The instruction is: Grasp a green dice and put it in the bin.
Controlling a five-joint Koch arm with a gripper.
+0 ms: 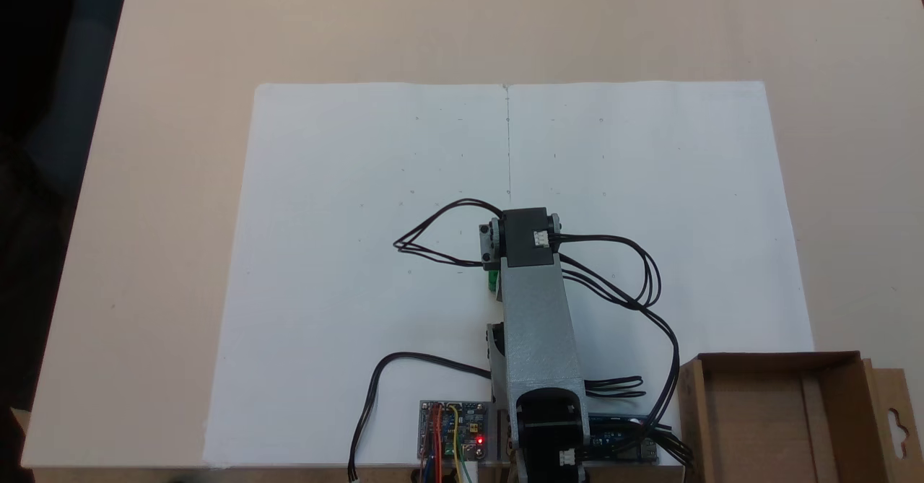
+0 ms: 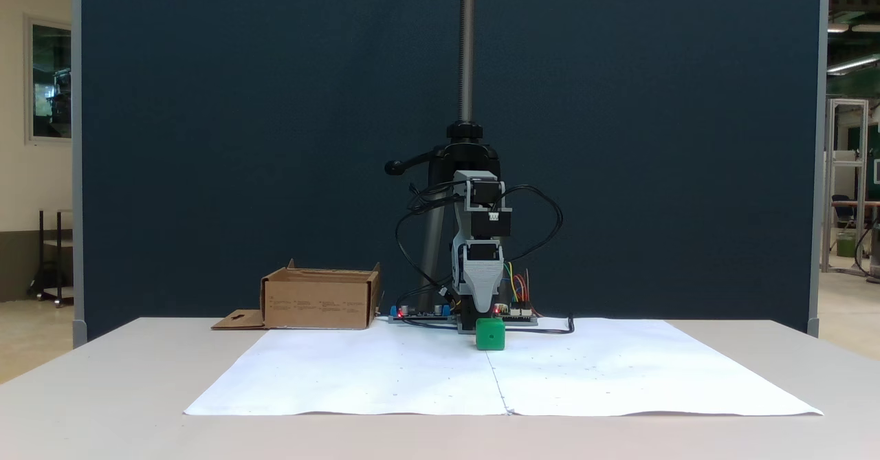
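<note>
The green dice (image 2: 490, 333) sits on the white paper near its middle, right in front of the folded arm. Seen from above, only a green sliver of the dice (image 1: 493, 281) peeks out at the left of the grey arm link (image 1: 538, 324), which covers the rest. My gripper (image 2: 485, 307) points down, its grey tip just above and behind the dice; one jaw hides the other, so its state is unclear. The bin (image 2: 320, 302), a low brown cardboard box, stands beside the arm's base, with its hang-hole flap lying flat; from above, the bin (image 1: 841, 403) is at the lower right.
White paper (image 1: 361, 252) covers the middle of the beige table. A circuit board (image 1: 453, 429) with a red light and loose black cables (image 1: 650, 281) lie around the arm's base. A dark stand pole (image 2: 467, 47) rises behind the arm.
</note>
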